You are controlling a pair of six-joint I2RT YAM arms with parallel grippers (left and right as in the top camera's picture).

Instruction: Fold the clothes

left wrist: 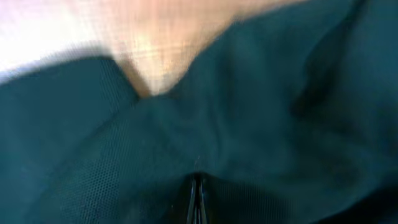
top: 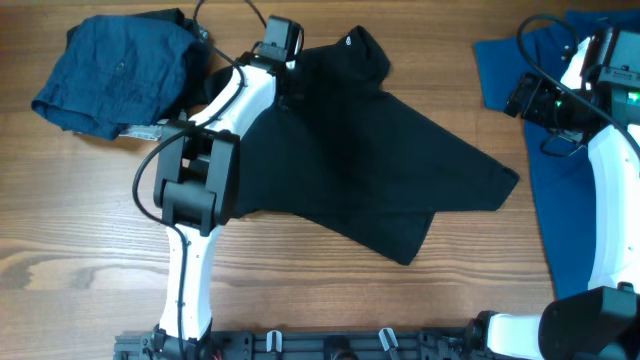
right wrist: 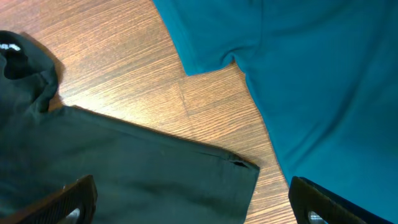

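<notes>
— Black shirt [top: 400,170], where is it?
— Spread out in the middle of the table [top: 80,250]. My left claw [left wrist: 198,196] pinches its cloth tight, far side, near the collar [top: 365,50]. My right claw [right wrist: 194,202] hangs wide and empty by the blue shirt [right wrist: 311,74] on the right.

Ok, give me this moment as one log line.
left gripper: shut on shirt | right gripper: open, over shirt edge | shirt: spread on table

White left arm [top: 235,100], black joints [top: 195,185], looped black cable [top: 140,185], green light [top: 556,100] on right arm [top: 610,210]
</notes>
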